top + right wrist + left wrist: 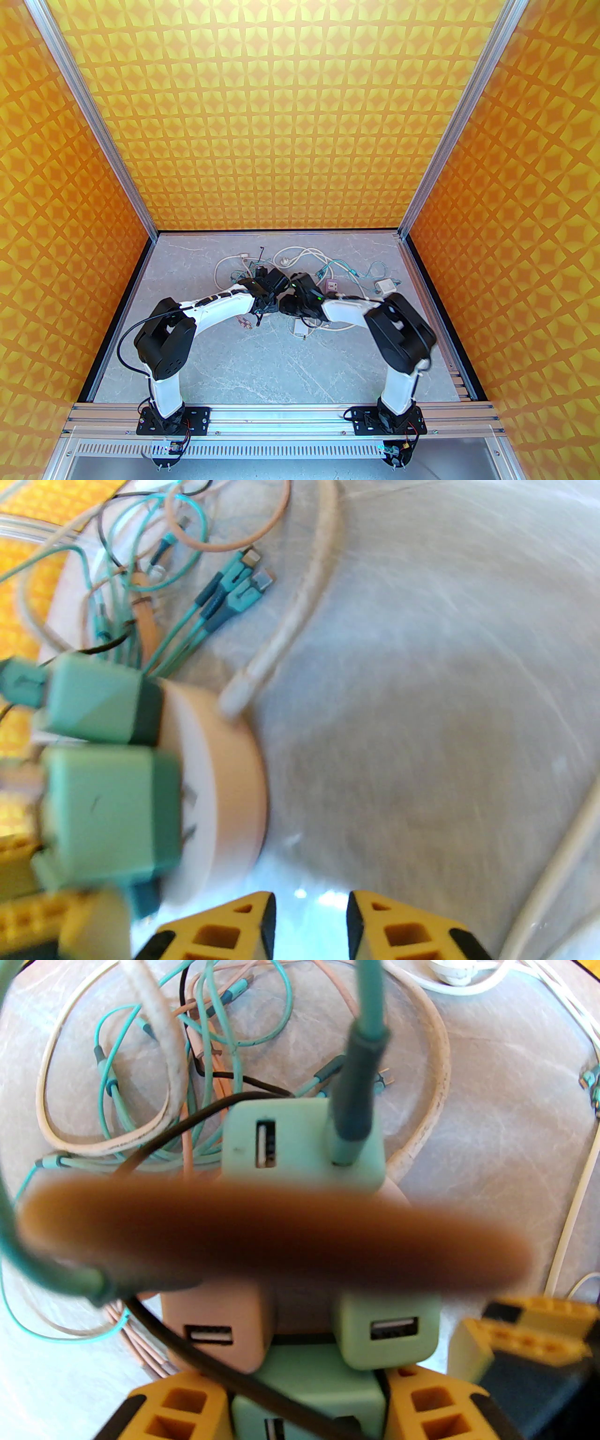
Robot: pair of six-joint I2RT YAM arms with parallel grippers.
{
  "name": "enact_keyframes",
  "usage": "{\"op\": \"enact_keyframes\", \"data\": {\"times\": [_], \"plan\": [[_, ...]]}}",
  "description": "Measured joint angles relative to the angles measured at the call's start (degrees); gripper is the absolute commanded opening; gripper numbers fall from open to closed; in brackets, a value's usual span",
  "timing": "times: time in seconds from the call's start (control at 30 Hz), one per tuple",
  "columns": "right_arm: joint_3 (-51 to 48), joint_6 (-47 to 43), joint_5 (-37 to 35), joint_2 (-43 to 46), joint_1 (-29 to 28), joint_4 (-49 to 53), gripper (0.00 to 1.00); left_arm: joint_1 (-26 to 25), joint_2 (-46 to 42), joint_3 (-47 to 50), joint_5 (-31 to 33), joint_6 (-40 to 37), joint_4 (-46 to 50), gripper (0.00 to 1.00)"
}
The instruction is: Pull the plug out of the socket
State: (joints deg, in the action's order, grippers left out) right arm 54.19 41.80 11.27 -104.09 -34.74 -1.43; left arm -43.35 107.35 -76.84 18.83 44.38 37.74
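Peach round plastic socket (234,780): mint-green square plug (323,1382) sits in its face, not out yet.
Left gripper (304,1400): squeezing that plug.
Right gripper (310,902): fingers apart, empty, beside the socket.
Next, I think: hold the socket down, pull the plug straight out.

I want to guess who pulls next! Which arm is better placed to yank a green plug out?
Probably left. The left claw sits around a green plug on the round socket; the right claw hangs open and empty beside it.

The USB chargers (300,1133) are mint green and peach, the round socket (234,780) pale pinkish beige, the cables (370,993) teal, peach, cream and black. Grey marble-veined desk (262,365); orange walls (281,117) patterned with yellow stars.
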Motion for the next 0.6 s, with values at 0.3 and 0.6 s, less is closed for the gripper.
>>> {"op": "enact_keyframes", "data": {"times": [0.3,0.6], "plan": [[-5.92,12.74,5.79,-3.69,0.00,-19.78,0.06,-0.04,0.00,0.02,-0.66,2.80,-1.64,0.29],[-8.57,21.68,9.60,-6.32,2.05,-32.59,0.29,0.37,-0.04,-0.33,0.11,3.45,-2.47,0.29]]}}
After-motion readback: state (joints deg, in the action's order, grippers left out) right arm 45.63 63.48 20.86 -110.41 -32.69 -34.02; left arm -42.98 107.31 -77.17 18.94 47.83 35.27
